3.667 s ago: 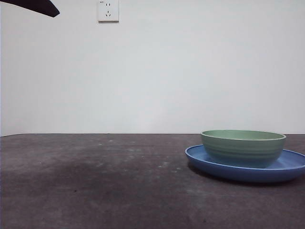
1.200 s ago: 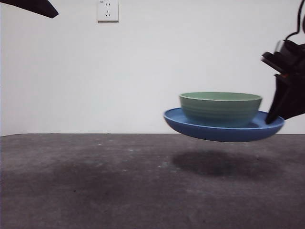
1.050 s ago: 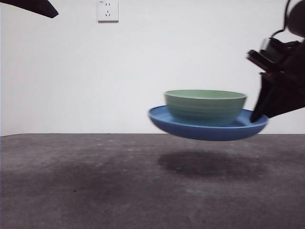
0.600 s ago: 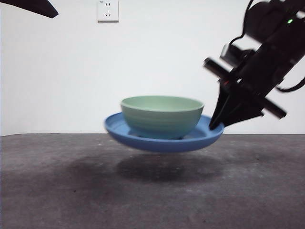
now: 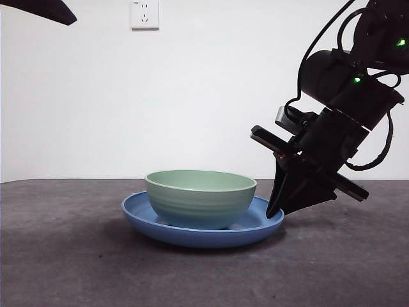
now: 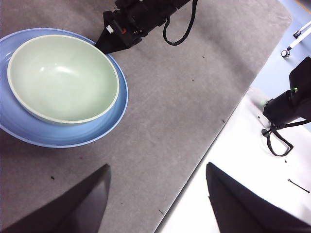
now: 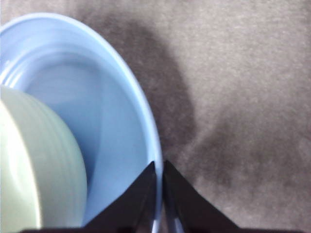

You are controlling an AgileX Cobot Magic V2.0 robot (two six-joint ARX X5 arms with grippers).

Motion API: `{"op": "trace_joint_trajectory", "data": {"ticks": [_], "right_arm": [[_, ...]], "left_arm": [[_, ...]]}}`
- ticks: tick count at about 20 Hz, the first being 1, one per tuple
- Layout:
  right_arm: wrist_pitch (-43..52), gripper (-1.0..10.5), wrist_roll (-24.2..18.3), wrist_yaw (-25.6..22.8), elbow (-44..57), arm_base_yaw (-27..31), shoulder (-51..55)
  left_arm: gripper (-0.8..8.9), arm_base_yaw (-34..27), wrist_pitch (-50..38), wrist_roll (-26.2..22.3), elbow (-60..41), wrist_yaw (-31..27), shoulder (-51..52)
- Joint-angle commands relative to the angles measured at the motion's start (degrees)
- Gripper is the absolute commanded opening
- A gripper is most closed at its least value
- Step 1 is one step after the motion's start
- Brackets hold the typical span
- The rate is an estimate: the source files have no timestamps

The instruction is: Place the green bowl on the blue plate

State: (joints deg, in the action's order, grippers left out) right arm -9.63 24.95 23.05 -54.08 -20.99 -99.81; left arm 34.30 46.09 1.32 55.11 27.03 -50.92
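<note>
Since the earlier pictures the blue plate [image 5: 202, 230] has come down from the air and across the worktop [image 5: 70, 256], and now rests slightly tilted on the dark surface with the green bowl [image 5: 200, 198] sitting in its middle. Bowl and plate are touching — the bowl stands upright, its rim dipping slightly to the right, well inside the plate's upturned edge.

At the plate's right edge, the right pincer [image 5: 276, 211] slants down from its bulky black arm and pinches the rim. The right wrist view shows its two black jaws pressed together on the thin blue rim [image 7: 156, 194], one jaw inside the plate and one outside. From this pincer the bowl [image 7: 34, 170] lies just inward, close beside the tips but not touching them; bare worktop lies on the outer side.

The left pincer [image 6: 155, 194] hangs high, well apart from the dishes, jaws spread wide with nothing between them — the plate [image 6: 97, 131] and bowl [image 6: 63, 77] lie far ahead of it.
</note>
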Motion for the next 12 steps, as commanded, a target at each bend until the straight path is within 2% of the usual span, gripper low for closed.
{"op": "trace_joint_trajectory", "data": {"ticks": [1, 4, 9, 12], "right_arm": [[0.4, 0.1, 0.5, -0.2, -0.7, -0.3, -0.8], [0.4, 1.7, 0.5, -0.6, -0.7, -0.3, -0.7], [-0.5, 1.7, 0.5, -0.9, -0.7, -0.3, 2.3], [-5.0, 1.7, -2.2, -5.0, -0.7, -0.2, 8.0]], "left_arm": [[3.16, 0.3, -0.4, -0.7, 0.4, 0.3, -0.3], [3.16, 0.3, -0.4, -0.7, 0.4, 0.3, -0.3], [3.16, 0.3, -0.4, -0.7, 0.4, 0.3, -0.3], [3.16, 0.3, -0.5, -0.7, 0.4, 0.3, -0.3]]}}
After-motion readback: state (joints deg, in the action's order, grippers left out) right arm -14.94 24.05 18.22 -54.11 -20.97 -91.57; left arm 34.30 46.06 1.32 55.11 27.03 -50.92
